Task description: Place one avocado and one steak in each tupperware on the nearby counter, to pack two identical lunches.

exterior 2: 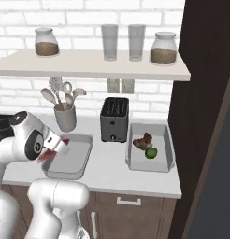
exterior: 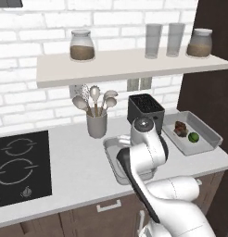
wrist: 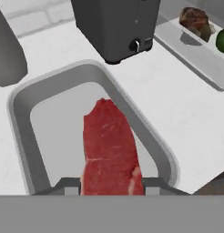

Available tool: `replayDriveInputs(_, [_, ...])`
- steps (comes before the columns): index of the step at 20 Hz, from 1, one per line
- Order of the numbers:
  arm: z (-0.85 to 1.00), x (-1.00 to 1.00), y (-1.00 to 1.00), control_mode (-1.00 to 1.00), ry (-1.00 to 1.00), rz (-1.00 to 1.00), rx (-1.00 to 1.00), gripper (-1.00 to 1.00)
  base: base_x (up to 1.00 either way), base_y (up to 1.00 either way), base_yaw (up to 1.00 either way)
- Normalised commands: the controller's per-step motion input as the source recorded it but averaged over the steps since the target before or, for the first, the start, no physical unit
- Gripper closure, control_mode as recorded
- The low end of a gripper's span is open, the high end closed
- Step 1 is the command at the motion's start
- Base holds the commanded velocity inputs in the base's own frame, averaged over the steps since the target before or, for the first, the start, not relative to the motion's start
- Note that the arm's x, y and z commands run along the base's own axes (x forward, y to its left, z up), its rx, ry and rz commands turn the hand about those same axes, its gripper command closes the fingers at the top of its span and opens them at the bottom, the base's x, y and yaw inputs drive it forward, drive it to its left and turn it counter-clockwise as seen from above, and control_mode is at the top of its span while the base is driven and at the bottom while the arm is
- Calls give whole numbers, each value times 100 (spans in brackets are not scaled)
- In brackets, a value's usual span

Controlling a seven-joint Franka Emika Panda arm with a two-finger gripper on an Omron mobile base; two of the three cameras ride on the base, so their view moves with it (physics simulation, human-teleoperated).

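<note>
The fingers (wrist: 112,184) are clamped on a raw red steak (wrist: 110,145), which juts out from between them and hangs over the near tupperware (wrist: 22,136), a grey tray that looks bare inside. In the right base view the gripper (exterior 2: 55,148) sits at that tray's (exterior 2: 84,156) near-left rim, the red meat just showing at its tip.

The step in hand appears to be setting this steak down in the tray. To do it well, the arm should bring the meat lower and further toward the middle of the tray floor before the fingers part, so that it lands flat inside and does not catch on the rim or tip onto the surface (wrist: 177,104). A straight, slow lift afterward would keep the fingers from dragging it back out.

Beyond the tray stands a dark toaster (exterior 2: 114,119), close enough that the wrist should stay clear of it. Further right, the second tupperware (exterior 2: 166,149) already carries a browner steak (exterior 2: 143,140) and a green avocado (exterior 2: 151,152). This tray would then still need its avocado.
</note>
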Motion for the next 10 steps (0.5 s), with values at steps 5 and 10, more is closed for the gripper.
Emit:
replayDriveInputs(5, [-46, 80, 0, -100, 2, 0, 0, 100, 0, 0, 0])
replayDriveInputs(10, [-41, 59, 3, -100, 4, 0, 0, 100, 0, 0, 0])
